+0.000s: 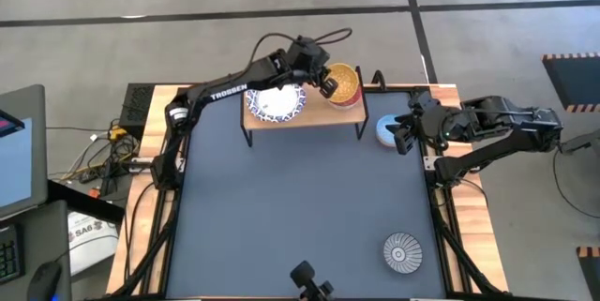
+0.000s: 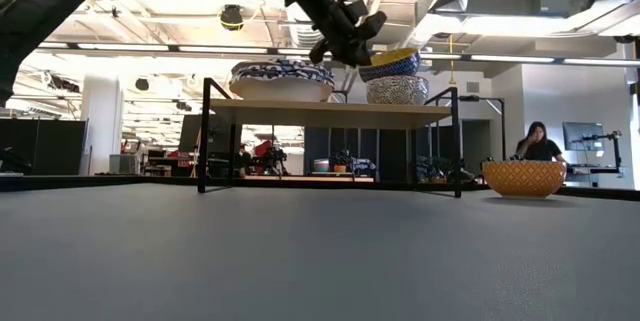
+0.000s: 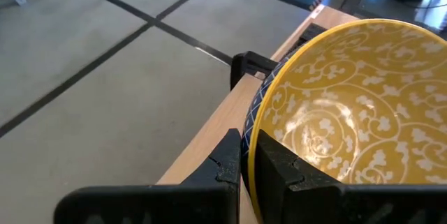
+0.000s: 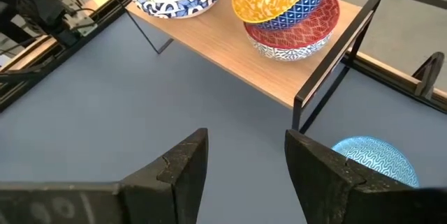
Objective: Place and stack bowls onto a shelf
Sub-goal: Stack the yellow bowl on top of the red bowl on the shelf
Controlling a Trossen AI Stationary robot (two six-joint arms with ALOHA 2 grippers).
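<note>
My left jaws [image 1: 326, 83] are clamped on the rim of the yellow bowl [image 1: 343, 80], one finger inside against the patterned yellow lining and one outside against its blue wall, as my left wrist view shows plainly. The yellow bowl sits tilted in the red bowl [image 4: 300, 32], which rests on the light wooden top of the shelf [image 1: 319, 117] toward its right end. At the shelf's left end lies a stack of wide blue-and-white bowls [image 1: 276, 102], white centre up; how many are in it I cannot tell. My right jaws [image 1: 403, 135] stand half open with nothing between them, hovering over the dark counter [image 1: 300, 198] just off the shelf's right side. The light blue bowl [image 1: 389, 131] sits on the counter beside the shelf's right legs, just beside those open jaws. The grey-blue striped bowl [image 1: 402, 251] rests well apart from all this, near the counter's front right corner.
</note>
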